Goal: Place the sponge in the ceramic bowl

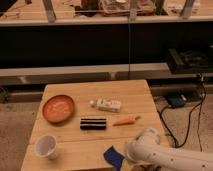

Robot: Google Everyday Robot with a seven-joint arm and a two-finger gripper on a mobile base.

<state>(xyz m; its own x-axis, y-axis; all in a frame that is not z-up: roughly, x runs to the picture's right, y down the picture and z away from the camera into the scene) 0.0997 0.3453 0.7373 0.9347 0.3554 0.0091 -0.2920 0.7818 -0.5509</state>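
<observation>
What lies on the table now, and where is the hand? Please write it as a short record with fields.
table: wooden
sponge: dark blue, at the near edge, next to the hand
ceramic bowl: orange-brown, on the left side, nothing in it
hand: at the near edge, just right of the sponge; whether it grips the sponge cannot be told
others: white cup near left corner; black striped block in the middle; carrot right of it; white packet behind both
task: sponge not yet in bowl

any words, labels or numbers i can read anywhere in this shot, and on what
No text can be read.
The white packet in the middle of the table may carry print, but it is too blurred to read.
The end effector, at the table's front edge by the sponge, shows no marking.
</observation>
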